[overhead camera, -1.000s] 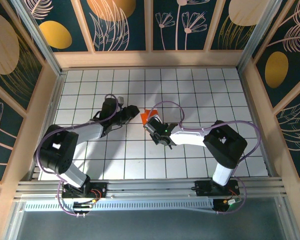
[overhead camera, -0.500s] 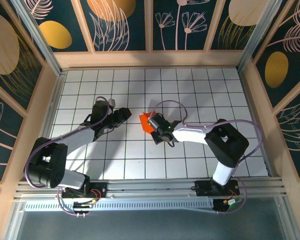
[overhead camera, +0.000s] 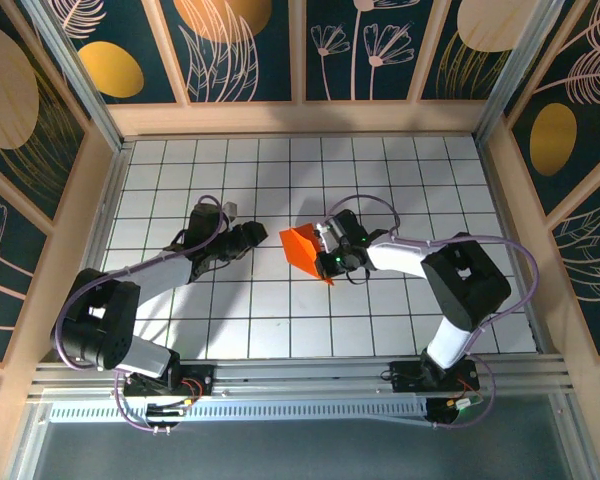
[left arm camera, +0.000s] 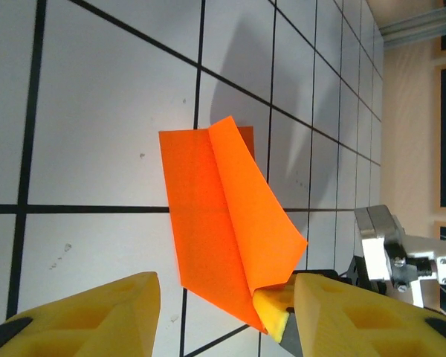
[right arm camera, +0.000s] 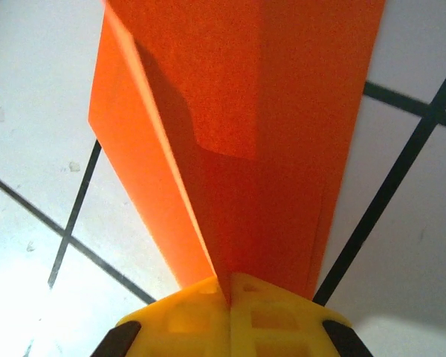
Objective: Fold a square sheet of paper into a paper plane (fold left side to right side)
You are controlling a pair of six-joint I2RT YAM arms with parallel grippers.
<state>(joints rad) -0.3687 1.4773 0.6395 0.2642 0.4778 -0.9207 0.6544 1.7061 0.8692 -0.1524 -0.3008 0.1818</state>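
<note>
Nearest the bases, the left arm lies lower and more stretched out across the white tiled table (overhead camera: 280, 320) than a second ago, when its elbow stood bunched up close to its base. The left gripper (overhead camera: 257, 236) has drawn back from the folded orange paper (overhead camera: 302, 246) and now sits a short way to its left, apart from it. In the left wrist view its yellow fingers (left arm camera: 82, 316) stand spread, gripping nothing.

The right arm's elbow has swung out to the right, and its wrist now reaches the paper from the right side. The right gripper (overhead camera: 326, 256) is clenched on the paper's near corner; in the right wrist view the yellow fingertips (right arm camera: 186, 309) meet tightly on the crease.

The paper, mostly hidden under the right wrist a second ago, now shows far more of itself. It lies near the middle of the table, one flap lifted along a crease (left arm camera: 215, 216) and the rest flat on the tiles.
</note>
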